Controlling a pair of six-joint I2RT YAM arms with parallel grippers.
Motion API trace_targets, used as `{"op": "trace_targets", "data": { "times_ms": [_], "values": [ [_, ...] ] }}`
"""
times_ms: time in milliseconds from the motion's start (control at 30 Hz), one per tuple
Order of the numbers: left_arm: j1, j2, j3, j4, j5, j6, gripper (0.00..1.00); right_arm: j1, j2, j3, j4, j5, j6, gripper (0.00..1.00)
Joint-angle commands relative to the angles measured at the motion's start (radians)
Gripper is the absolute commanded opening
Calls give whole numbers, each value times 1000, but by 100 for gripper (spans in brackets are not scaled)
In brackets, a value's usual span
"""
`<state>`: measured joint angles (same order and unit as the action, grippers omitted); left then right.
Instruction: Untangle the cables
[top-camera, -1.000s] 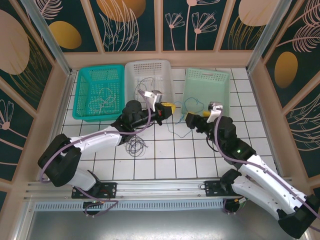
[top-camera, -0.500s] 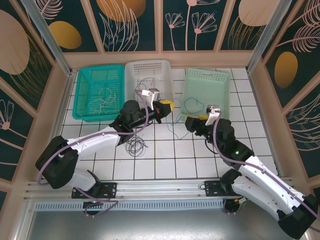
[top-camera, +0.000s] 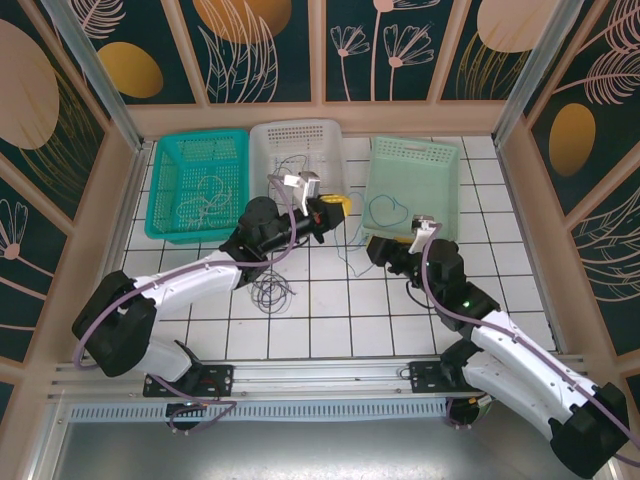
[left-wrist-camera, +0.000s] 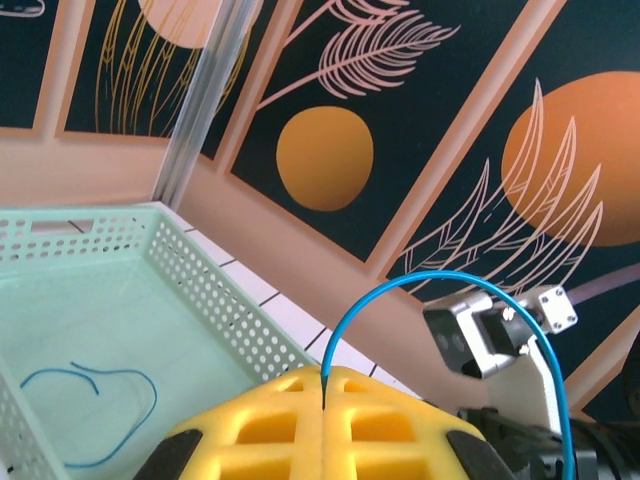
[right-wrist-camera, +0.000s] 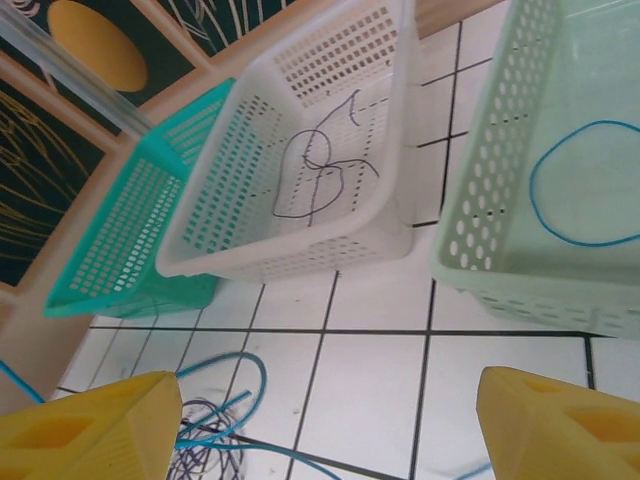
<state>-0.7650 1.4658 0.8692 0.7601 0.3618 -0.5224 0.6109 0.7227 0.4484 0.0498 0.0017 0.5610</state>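
Note:
My left gripper (top-camera: 336, 206) hangs above the floor between the white and pale green baskets, its yellow pads (left-wrist-camera: 260, 425) shut on a thin blue cable (left-wrist-camera: 440, 274). That cable arches up out of the pads and curves down to the right. A tangle of dark cables (top-camera: 270, 292) lies on the tiles under the left arm; in the right wrist view the same tangle (right-wrist-camera: 205, 450) sits at the lower left. My right gripper (top-camera: 378, 248) is just in front of the pale green basket. Its jaws (right-wrist-camera: 330, 420) stand wide open over bare tile, holding nothing.
Three baskets line the back: teal (top-camera: 160, 190) with pale cable, white (top-camera: 300, 126) with a dark cable (right-wrist-camera: 315, 175), pale green (top-camera: 415, 143) with a blue loop (right-wrist-camera: 590, 185). Wooden walls close in both sides.
My left gripper has lifted slightly toward the white basket, still holding the blue cable. The right gripper has lowered a little, still near the green basket.

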Motion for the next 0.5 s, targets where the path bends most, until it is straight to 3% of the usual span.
{"op": "trace_targets", "data": {
  "times_ms": [0,267,467],
  "values": [
    [0,18,72,45,19,-7,0,-8,0,-6,64,-28,24,78],
    [0,54,251,0,27,22,0,-58,-44,-29,-96,126,52,78],
    [0,103,395,-35,49,39,0,-148,-120,-73,-149,130,62,78]
  ]
}}
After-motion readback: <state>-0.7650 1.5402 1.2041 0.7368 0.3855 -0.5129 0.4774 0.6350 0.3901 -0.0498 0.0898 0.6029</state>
